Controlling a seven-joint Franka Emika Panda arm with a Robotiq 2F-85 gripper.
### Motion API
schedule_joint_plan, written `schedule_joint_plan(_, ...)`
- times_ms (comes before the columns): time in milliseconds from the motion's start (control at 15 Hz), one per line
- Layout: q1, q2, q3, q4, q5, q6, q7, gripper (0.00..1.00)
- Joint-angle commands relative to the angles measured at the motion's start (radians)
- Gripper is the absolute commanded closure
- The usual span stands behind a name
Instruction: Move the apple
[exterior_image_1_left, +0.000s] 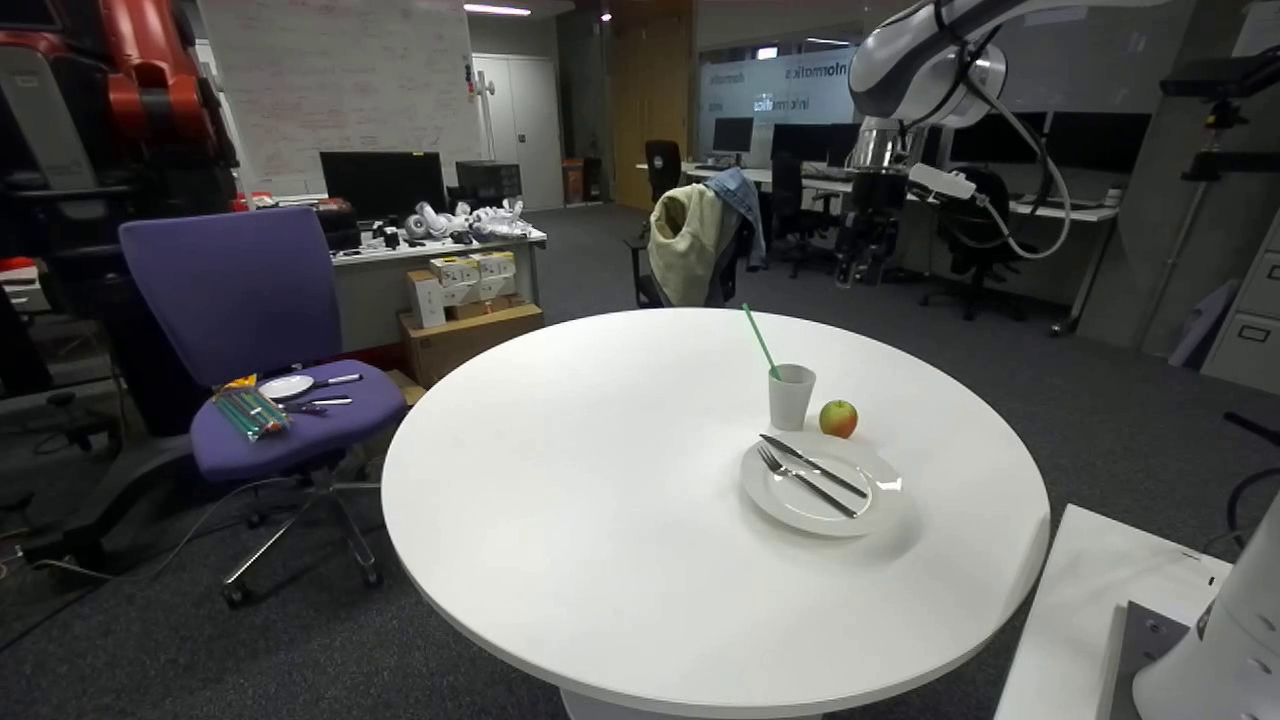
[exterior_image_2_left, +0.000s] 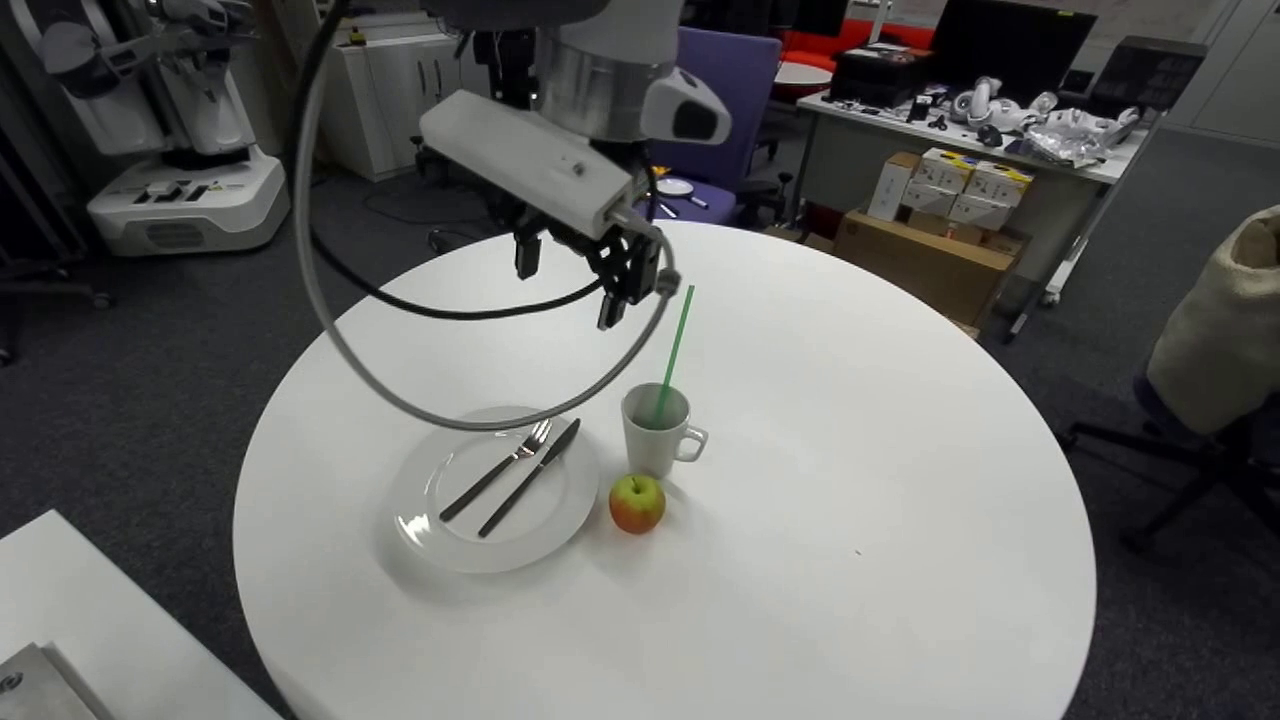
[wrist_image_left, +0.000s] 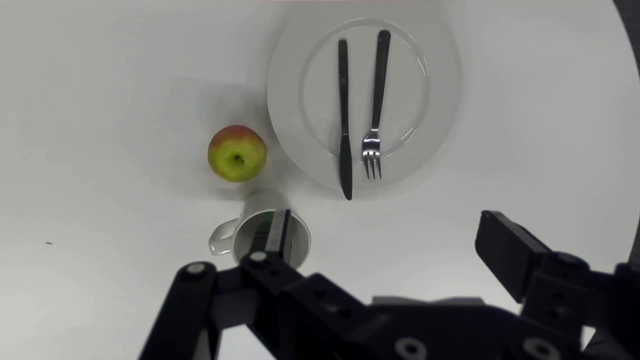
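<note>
The apple (exterior_image_1_left: 838, 419) is round, yellow-green with red patches, and stands on the white round table (exterior_image_1_left: 560, 480) in both exterior views (exterior_image_2_left: 637, 503). In the wrist view the apple (wrist_image_left: 237, 153) lies left of the plate and just above the cup. My gripper (wrist_image_left: 384, 214) is open with nothing between its fingers. It hangs well above the table, apart from the apple. In an exterior view the gripper (exterior_image_2_left: 568, 288) shows above the table, beyond the plate and cup; it also shows in the other view's upper right (exterior_image_1_left: 858, 265).
The white cup (exterior_image_2_left: 650, 440) with a green straw (exterior_image_2_left: 677, 340) stands close to the apple. A white plate (exterior_image_2_left: 420, 500) beside them bears a knife (exterior_image_2_left: 530, 480) and a fork (exterior_image_2_left: 495, 472). A cable loop (exterior_image_2_left: 345, 350) hangs from the arm. A purple chair (exterior_image_1_left: 240, 290) stands near the table.
</note>
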Motion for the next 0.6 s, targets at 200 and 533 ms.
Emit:
schedule_joint_plan(200,-0.111,0.347,0.026,0.410,-0.010,-0.385,-0.085,0.00)
schedule_joint_plan(533,-0.141,0.419,0.071,0.450,-0.095,-0.414,-0.056,0.00)
